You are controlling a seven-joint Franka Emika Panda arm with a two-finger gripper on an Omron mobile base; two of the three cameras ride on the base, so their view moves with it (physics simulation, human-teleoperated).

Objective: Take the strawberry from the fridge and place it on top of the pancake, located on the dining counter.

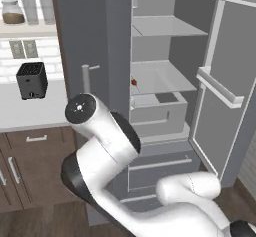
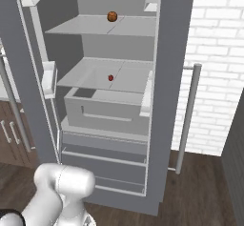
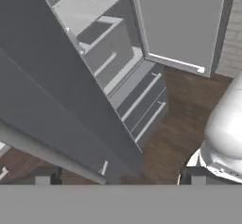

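Strawberry (image 2: 110,77) lies on the middle shelf (image 2: 95,79) of the fridge (image 2: 174,77); gripper (image 3: 118,176), spread wide, faces the fridge's lower drawers (image 3: 142,107).

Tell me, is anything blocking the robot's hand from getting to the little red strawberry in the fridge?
The strawberry sits alone on the fridge's middle shelf, and the right door is swung open. But the open gripper hangs low outside, with the open left door's edge between them.
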